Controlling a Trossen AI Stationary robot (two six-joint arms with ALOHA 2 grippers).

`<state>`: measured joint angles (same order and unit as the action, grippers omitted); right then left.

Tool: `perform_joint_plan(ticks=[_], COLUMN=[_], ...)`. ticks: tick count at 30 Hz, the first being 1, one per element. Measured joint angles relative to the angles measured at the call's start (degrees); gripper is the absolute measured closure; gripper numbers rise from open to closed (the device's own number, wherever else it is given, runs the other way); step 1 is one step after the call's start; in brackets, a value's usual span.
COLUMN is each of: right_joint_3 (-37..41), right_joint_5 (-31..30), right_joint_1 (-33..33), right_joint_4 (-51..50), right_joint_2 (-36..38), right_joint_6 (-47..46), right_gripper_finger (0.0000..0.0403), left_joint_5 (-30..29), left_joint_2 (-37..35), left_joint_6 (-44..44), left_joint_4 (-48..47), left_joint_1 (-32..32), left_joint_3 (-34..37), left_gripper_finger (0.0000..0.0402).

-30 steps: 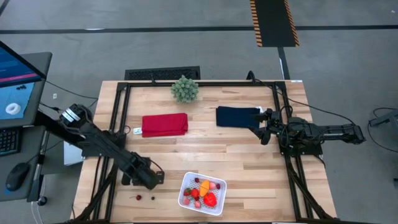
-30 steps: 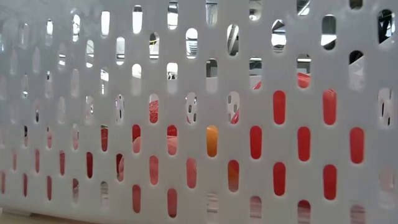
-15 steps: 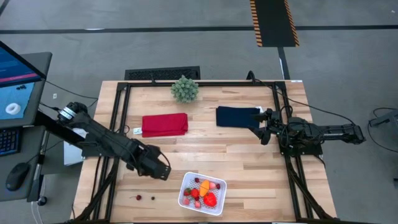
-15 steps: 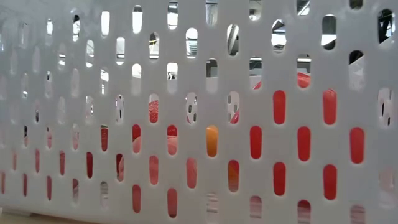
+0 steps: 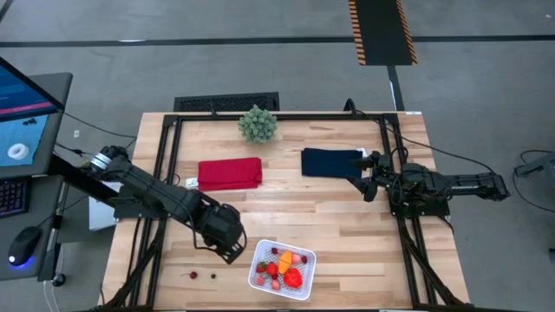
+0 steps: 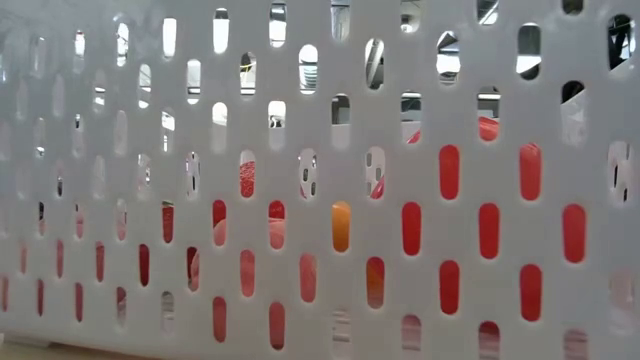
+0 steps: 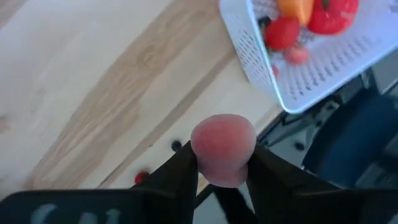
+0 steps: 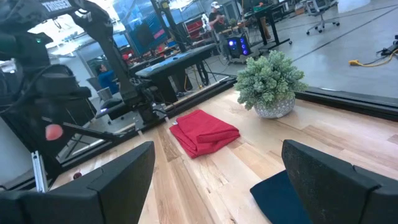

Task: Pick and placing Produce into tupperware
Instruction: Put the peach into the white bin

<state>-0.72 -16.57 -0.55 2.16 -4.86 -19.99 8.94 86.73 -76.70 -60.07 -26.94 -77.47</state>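
Wooden boards make up our desk point(image 5: 338, 217), and it has a black frame around it. We see a grey floor all about.

Our left pincer point(image 7: 222, 177) hangs over the desk near the front edge, just beside the tupperware point(image 5: 257, 260). It is squeezing a round pinkish piece point(image 7: 222, 148) between its two dark fingers point(image 7: 180, 174). The piece is up in the air, not in the white box.

We find the tupperware at the front edge of the desk, a bit left of the middle. Inside it lie a red pepper-like piece point(image 5: 293, 277), an orange one point(image 5: 284, 257), strawberries point(image 5: 271, 269) and more pinkish bits. Through the holes in its white wall point(image 6: 320, 180) we see red and orange colours from the low view.

A dark red cherry and a smaller, near-black berry still sit on the wood near the front left corner, apart from the box.

Our right pincer point(image 5: 366, 178) waits near the right edge, and its fingers are spread wide with nothing in them. It is just beside the navy cloth point(image 5: 329, 162).

We also see a red cloth point(image 5: 229, 173) toward the back left, and a bushy green plant point(image 5: 257, 124) at the back edge.
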Motion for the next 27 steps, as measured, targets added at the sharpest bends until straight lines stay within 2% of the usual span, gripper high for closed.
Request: perform_joint_plan(ticks=[5,11,18,24,27], right_joint_3=[0.0,0.0,0.0,0.0,0.0], right_joint_5=[0.0,0.0,0.0,0.0,0.0], right_joint_1=[0.0,0.0,0.0,0.0,0.0], right_joint_4=[0.0,0.0,0.0,0.0,0.0], right_joint_2=[0.0,0.0,0.0,0.0,0.0], right_joint_6=[0.0,0.0,0.0,0.0,0.0], right_gripper_finger=[0.0029,0.0029,0.0029,0.0029,0.0029], left_joint_5=[2.8,0.7,-1.2,-0.7,-0.7], left_joint_2=[8.0,19.6,32.6,40.7,43.0], left_joint_6=[7.3,17.6,23.2,25.9,26.7], left_joint_4=[-5.6,-16.1,-23.9,-25.9,-25.2], left_joint_1=[-0.2,-1.3,-2.1,-2.2,-2.2], left_joint_3=[-9.3,-26.4,-44.6,-55.5,-57.6], left_gripper_finger=[0.0294,0.0294,0.0294,0.0294,0.0294])
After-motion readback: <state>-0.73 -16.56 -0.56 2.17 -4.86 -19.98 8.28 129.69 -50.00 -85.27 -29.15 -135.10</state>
